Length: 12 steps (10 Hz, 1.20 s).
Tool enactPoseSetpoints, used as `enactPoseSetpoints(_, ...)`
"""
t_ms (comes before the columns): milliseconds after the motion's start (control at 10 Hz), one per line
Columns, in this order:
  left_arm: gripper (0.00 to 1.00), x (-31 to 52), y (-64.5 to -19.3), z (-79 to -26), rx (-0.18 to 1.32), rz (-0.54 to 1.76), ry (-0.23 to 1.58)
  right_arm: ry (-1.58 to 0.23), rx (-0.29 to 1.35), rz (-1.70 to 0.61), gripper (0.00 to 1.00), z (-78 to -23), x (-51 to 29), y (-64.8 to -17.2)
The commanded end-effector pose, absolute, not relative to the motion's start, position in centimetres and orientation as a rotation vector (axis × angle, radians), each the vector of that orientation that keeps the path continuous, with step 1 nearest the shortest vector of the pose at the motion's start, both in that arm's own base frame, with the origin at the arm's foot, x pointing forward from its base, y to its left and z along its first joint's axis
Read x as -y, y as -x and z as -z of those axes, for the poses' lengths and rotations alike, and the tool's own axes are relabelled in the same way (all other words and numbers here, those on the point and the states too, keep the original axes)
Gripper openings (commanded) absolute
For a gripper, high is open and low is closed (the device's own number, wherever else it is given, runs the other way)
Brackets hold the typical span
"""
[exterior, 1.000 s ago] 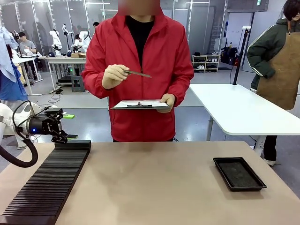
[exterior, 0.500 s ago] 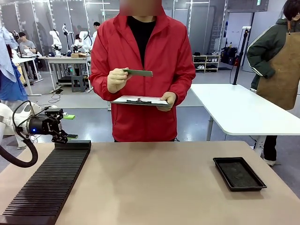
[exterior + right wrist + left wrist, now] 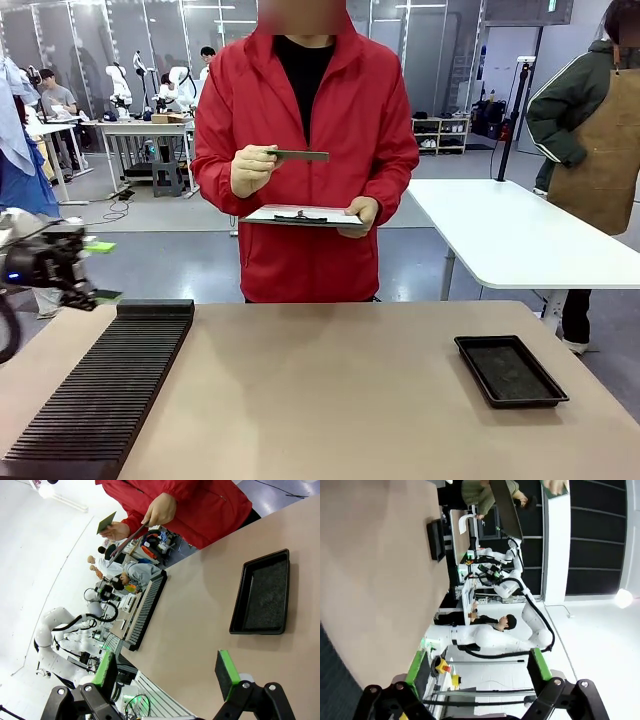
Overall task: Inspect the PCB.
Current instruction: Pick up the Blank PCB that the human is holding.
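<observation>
Across the table [image 3: 330,400], the person in red has one hand [image 3: 252,170] raised to chest height, pinching the PCB [image 3: 298,155] level in the air. The other hand [image 3: 358,214] carries a clipboard [image 3: 300,216] just below. From the front the PCB looks nearly edge-on; the right wrist view catches its dark green face. The left tool [image 3: 104,271] hangs blurred by the far end of the slotted rack [image 3: 110,385], fingers spread wide. The right tool [image 3: 165,672] gapes wide too, over the table near the black tray [image 3: 262,595].
</observation>
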<state>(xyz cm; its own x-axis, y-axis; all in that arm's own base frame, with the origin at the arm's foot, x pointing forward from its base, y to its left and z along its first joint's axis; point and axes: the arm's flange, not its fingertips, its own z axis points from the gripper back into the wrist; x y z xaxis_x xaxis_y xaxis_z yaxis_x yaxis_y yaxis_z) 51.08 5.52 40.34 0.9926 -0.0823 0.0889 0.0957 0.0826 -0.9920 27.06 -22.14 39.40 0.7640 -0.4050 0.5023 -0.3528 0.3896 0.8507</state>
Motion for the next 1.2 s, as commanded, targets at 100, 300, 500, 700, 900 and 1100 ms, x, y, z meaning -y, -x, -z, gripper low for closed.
enactPoseSetpoints(100, 1.00, -9.7, -42.7, -41.8, 0.101, 0.142, 1.504, -1.208, 0.756, 0.031, 1.00, -39.5, 22.2, -27.0)
enactPoseSetpoints(300, 1.00, -11.0, -38.9, -40.9, 0.107, 0.108, 1.526, -1.208, 0.756, 0.031, 1.00, -39.5, 22.2, -27.0)
enactPoseSetpoints(500, 1.00, -12.0, -35.9, -39.7, 0.197, 0.119, 1.493, -1.208, 0.756, 0.031, 1.00, -39.5, 22.2, -27.0)
enactPoseSetpoints(700, 1.00, -13.9, -34.4, -38.5, 0.197, 0.139, 1.517, -1.208, 0.756, 0.031, 1.00, -39.5, 22.2, -27.0)
enactPoseSetpoints(900, 1.00, -16.4, -34.2, -38.3, 0.252, 0.165, 1.500, -1.208, 0.756, 0.031, 1.00, -39.5, 22.2, -27.0)
enactPoseSetpoints(1100, 1.00, -16.8, -34.3, -37.8, 0.246, 0.176, 1.485, -1.208, 0.756, 0.031, 1.00, -39.5, 22.2, -27.0)
